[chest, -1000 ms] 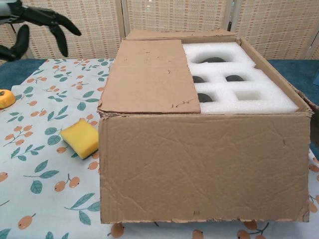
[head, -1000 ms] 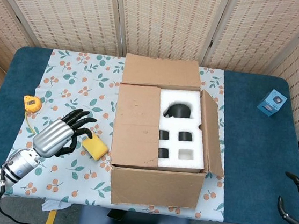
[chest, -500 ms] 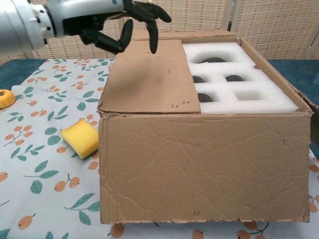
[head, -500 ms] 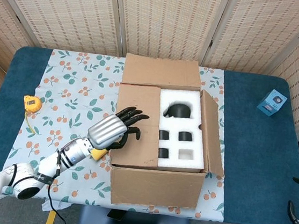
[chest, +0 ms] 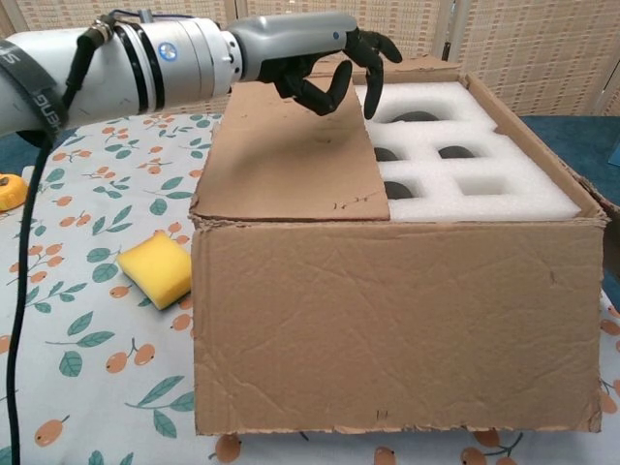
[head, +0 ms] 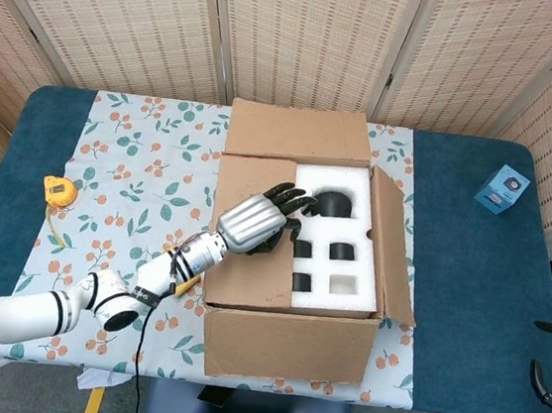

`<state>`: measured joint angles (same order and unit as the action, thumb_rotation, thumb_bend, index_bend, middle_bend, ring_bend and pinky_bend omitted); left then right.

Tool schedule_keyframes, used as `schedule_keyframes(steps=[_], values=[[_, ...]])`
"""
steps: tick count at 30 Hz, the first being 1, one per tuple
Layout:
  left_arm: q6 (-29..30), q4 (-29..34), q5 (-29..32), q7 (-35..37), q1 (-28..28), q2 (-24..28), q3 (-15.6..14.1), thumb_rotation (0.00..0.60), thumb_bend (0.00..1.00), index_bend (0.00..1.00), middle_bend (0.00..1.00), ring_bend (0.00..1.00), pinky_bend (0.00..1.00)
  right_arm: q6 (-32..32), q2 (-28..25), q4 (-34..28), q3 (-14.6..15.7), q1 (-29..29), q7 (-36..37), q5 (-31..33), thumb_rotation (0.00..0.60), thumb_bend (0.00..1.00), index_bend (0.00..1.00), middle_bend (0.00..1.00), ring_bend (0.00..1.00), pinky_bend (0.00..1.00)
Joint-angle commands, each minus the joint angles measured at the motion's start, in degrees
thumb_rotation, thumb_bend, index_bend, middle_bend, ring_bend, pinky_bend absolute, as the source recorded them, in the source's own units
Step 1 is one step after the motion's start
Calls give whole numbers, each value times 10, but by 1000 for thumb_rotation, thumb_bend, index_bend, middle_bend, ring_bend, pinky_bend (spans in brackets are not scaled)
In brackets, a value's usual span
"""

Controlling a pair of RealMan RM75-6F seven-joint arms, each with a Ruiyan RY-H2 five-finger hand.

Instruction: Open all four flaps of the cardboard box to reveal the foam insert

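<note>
Left hand (head: pixel 259 221), fingers half curled and empty, above the closed left flap (head: pixel 248 231) beside the foam insert (head: pixel 352 240)

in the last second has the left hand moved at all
Yes. The left hand has travelled from over the patterned cloth beside the yellow sponge to above the cardboard box, fingertips now at the closed flap's inner edge by the foam insert.

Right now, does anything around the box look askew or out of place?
Mild oddities only: the cardboard box's right flap stands only half folded out, and a yellow sponge lies beside the box's left wall.
</note>
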<state>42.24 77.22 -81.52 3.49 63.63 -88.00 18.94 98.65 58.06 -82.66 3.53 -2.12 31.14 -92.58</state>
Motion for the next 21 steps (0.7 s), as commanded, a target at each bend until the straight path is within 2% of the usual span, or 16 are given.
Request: schedule_keyframes(steps=[1, 13, 21], values=[[1, -26, 1, 16, 18, -16, 4, 600, 1000, 549, 90, 0, 0, -10, -1, 5, -3, 2, 8, 2, 286, 545, 257, 0, 0, 0], [-1, -102, -4, 43, 55, -65, -15, 600, 1000, 571, 76, 0, 0, -39, -2, 13, -8, 7, 27, 2, 286, 546, 259, 0, 0, 0], [2, -132, -2, 36, 64, -79, -30, 600, 1000, 587, 73, 0, 0, -45, -4, 16, -10, 7, 36, -2, 284, 545, 260, 0, 0, 0]])
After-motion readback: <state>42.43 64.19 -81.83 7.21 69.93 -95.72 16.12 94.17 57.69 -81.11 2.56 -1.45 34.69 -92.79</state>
